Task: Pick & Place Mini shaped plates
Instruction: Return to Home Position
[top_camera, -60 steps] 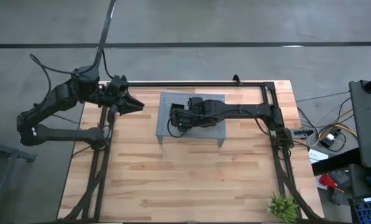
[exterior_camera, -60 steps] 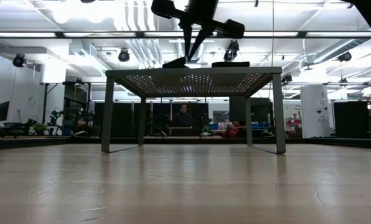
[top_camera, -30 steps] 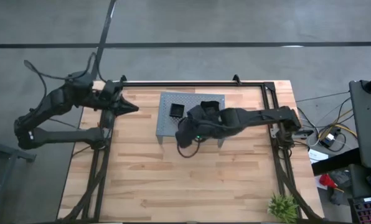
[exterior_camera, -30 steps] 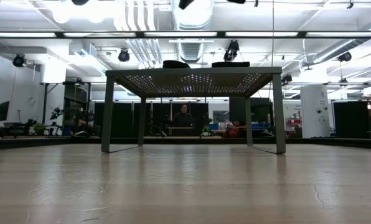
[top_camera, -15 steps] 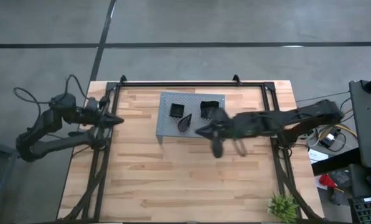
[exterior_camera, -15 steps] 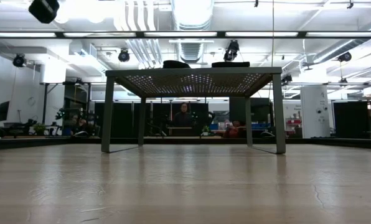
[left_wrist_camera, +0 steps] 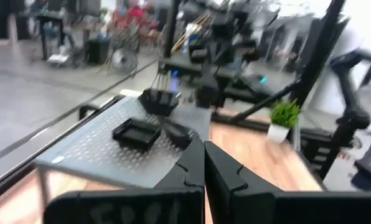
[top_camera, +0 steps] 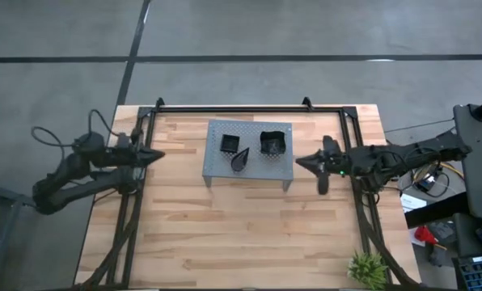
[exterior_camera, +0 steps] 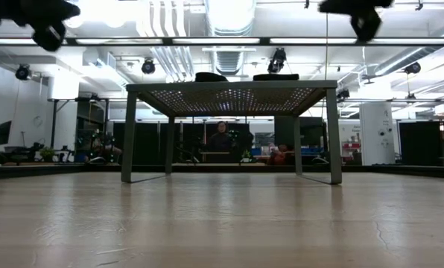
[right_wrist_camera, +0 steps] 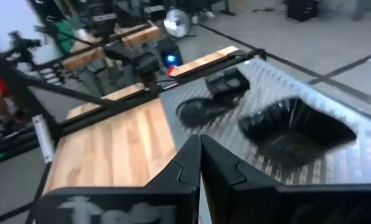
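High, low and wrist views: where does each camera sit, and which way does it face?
High: above, facing straight down on the rack; left end effector and right end effector show.
Low: at table level, facing the rack; arm parts at top.
Left wrist: on left arm, facing the rack past its shut fingers.
Right wrist: likewise, opposite side.
All share rack and plates.

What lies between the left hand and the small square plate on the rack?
Nothing stands there. In the high view, only bare table wood and bare rack top separate the left hand from the small square plate.
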Controlling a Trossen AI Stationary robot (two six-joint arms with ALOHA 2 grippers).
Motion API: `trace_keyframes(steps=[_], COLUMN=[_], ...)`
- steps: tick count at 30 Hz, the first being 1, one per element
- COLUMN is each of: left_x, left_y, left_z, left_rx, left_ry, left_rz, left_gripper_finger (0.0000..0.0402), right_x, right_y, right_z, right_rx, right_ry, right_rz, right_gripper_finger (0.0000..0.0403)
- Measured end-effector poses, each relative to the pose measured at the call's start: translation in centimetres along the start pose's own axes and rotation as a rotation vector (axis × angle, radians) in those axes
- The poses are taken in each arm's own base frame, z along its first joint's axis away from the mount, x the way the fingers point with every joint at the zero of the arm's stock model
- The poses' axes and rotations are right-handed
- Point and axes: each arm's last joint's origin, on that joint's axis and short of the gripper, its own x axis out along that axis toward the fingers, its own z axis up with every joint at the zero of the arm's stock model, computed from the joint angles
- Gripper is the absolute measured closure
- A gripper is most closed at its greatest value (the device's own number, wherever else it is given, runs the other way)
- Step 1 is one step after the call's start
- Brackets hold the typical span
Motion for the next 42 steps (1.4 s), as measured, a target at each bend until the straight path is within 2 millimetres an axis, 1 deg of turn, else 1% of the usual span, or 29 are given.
trace_keyframes(steps=[4,8,11,13,20,24,28,30,33,37,42], left_x=[2.1,3.5,3.9,4.0,4.0,4.4,4.8,4.9,5.1,5.3,5.4], left_y=[0.9,1.7,2.0,2.1,2.4,2.7,3.1,3.3,3.4,3.6,3.6], left_z=[-2.7,-4.7,-6.1,-6.8,-8.1,-9.2,-10.2,-10.4,-10.6,-10.8,-10.9], left_rx=[-0.002,0.001,-0.028,-0.037,-0.045,-0.057,-0.075,-0.080,-0.064,-0.046,-0.074], left_ry=[-0.098,-0.161,-0.128,-0.112,-0.125,-0.104,-0.107,-0.132,-0.114,-0.082,-0.074], left_rz=[-0.054,-0.021,-0.008,-0.005,0.021,0.045,0.073,0.111,0.147,0.163,0.164], left_gripper_finger=[0.0401,0.0401,0.0401,0.0401,0.0401,0.0401,0.0401,0.0401,0.0401,0.0401,0.0401], right_x=[-1.4,-2.7,-3.6,-4.1,-5.4,-5.0,-4.4,-4.3,-4.1,-4.0,-3.9], right_y=[-2.2,-3.8,-5.1,-5.7,-7.4,-7.8,-8.4,-8.7,-9.1,-9.1,-9.1], right_z=[-2.9,-4.6,-6.1,-6.9,-9.2,-10.3,-11.3,-11.6,-12.3,-12.6,-12.7], right_rx=[0.029,0.012,0.025,0.001,-0.041,-0.096,-0.111,-0.126,-0.210,-0.375,-0.412], right_ry=[-0.006,-0.120,-0.173,-0.200,-0.311,-0.285,-0.254,-0.252,-0.231,-0.184,-0.167], right_rz=[0.042,0.073,0.070,0.070,0.101,0.053,-0.081,-0.153,-0.227,-0.249,-0.251], right_gripper_finger=[0.0394,0.0394,0.0394,0.0394,0.0394,0.0394,0.0394,0.0394,0.0394,0.0394,0.0394])
